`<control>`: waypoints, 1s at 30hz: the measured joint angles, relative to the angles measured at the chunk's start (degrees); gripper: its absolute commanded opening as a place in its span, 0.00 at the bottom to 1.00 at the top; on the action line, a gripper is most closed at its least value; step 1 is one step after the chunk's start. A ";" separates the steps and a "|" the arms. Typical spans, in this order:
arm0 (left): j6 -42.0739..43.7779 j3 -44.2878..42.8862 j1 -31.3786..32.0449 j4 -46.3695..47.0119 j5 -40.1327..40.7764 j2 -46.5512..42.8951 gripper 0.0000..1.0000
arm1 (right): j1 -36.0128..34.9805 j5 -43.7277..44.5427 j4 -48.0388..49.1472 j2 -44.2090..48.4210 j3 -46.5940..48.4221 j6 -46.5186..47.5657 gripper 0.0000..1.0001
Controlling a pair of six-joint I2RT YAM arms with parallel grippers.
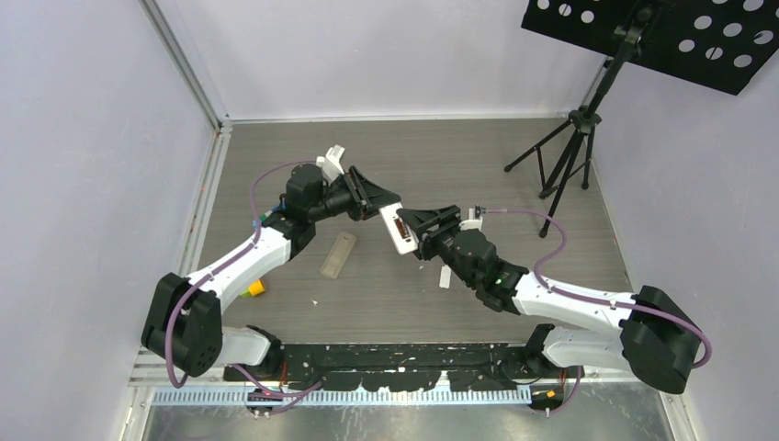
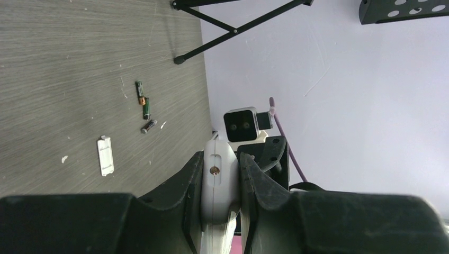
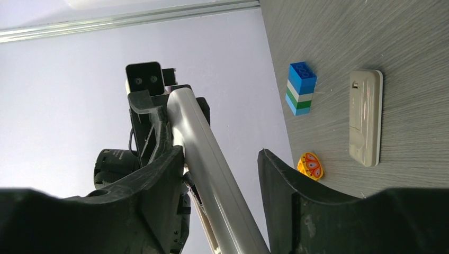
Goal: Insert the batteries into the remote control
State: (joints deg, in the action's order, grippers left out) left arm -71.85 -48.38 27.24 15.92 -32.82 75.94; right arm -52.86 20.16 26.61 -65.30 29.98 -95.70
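A lab test cell; pale plain walls (image 1: 92,138); tripod (image 1: 582,118); perforated black board (image 1: 661,50).

The left gripper (image 2: 222,159) pinches the narrow end of the white remote (image 2: 217,185) between its two black fingers. On the grey table (image 2: 63,63) well beyond lie three small batteries (image 2: 145,107) close together, with a small white cover (image 2: 105,155) near them. A black stand's legs (image 2: 233,32) reach the table's far edge.
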 measured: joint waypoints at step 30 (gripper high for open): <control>-10.71 1.49 -0.11 0.79 0.83 -0.33 0.00 | 0.24 0.68 3.48 4.35 -4.57 9.92 0.85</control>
State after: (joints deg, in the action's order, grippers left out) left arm -82.56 -46.89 27.14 16.71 -31.99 75.61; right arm -52.62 20.84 30.09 -60.95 25.41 -85.78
